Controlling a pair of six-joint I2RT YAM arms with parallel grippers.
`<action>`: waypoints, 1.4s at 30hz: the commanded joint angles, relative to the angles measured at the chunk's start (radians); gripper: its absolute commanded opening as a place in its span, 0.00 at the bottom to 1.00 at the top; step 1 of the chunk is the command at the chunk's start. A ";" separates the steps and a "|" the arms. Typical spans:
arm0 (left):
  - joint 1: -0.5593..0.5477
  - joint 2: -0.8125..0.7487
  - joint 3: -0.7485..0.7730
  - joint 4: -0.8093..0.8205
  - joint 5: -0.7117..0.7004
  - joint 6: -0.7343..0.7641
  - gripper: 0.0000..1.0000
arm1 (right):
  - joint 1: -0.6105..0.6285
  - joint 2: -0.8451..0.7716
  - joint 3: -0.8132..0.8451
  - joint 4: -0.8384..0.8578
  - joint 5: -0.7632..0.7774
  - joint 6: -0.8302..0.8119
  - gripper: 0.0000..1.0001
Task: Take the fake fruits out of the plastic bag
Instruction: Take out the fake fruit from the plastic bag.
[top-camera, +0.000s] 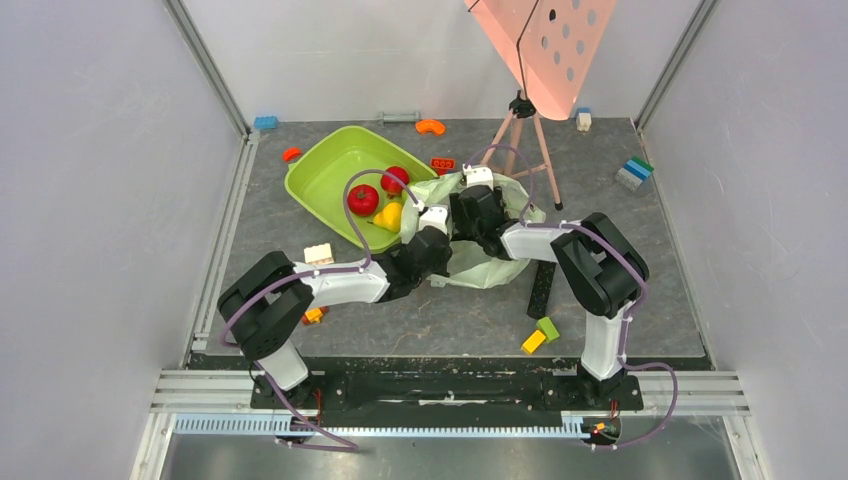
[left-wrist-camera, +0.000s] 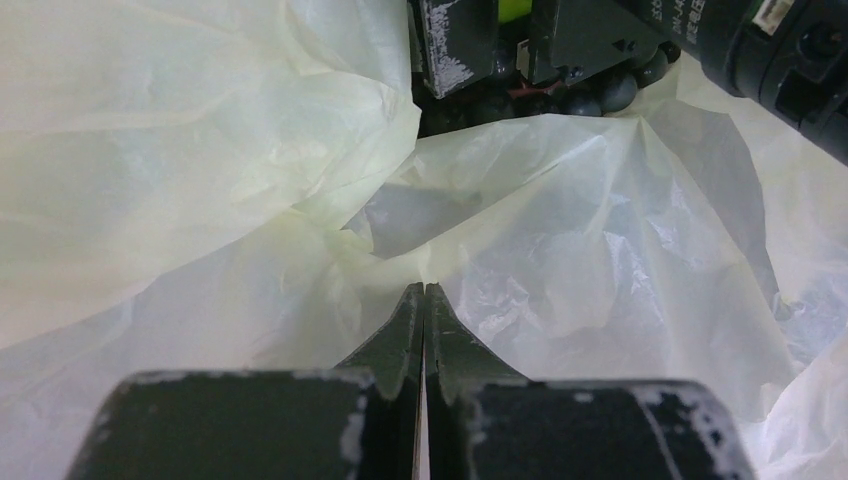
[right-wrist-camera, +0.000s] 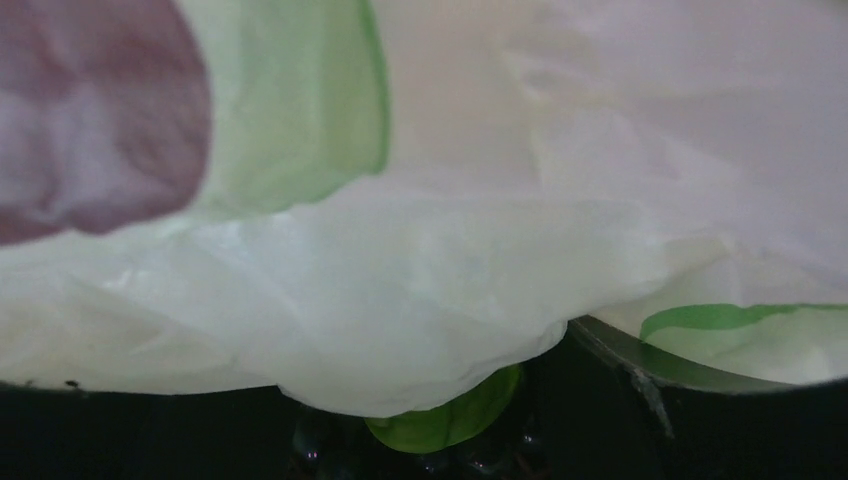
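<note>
Left gripper (left-wrist-camera: 424, 305), closed, pinches the plastic bag (left-wrist-camera: 560, 230); at 12 o'clock the grape bunch (left-wrist-camera: 605, 92) is not yet out; right gripper (left-wrist-camera: 505, 45): opening unclear.

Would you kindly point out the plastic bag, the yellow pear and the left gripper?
plastic bag (top-camera: 478, 272): top view, on its crumpled near edge.
yellow pear (top-camera: 389, 216): top view, on its rounded body.
left gripper (left-wrist-camera: 424, 300): left wrist view, at the closed fingertips pinching the film.

Left arm (top-camera: 340, 283) lies low and reaches right. Left gripper (left-wrist-camera: 424, 292) is closed, its fingers pressed together on a fold of bag (left-wrist-camera: 600, 270). Right arm (top-camera: 598, 262) is bent at the elbow and reaches left. Right gripper (top-camera: 470, 226) sits close opposite the left one, finger spacing obscured.
</note>
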 joint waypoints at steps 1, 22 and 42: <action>0.004 0.009 -0.007 0.038 -0.030 0.026 0.02 | -0.007 -0.038 -0.046 0.112 0.027 -0.037 0.69; 0.016 -0.030 -0.027 0.027 -0.072 0.021 0.02 | -0.007 -0.432 -0.287 -0.078 -0.243 -0.028 0.55; 0.018 -0.102 -0.088 0.053 -0.031 -0.008 0.02 | -0.007 -0.794 -0.284 -0.288 -0.692 -0.016 0.53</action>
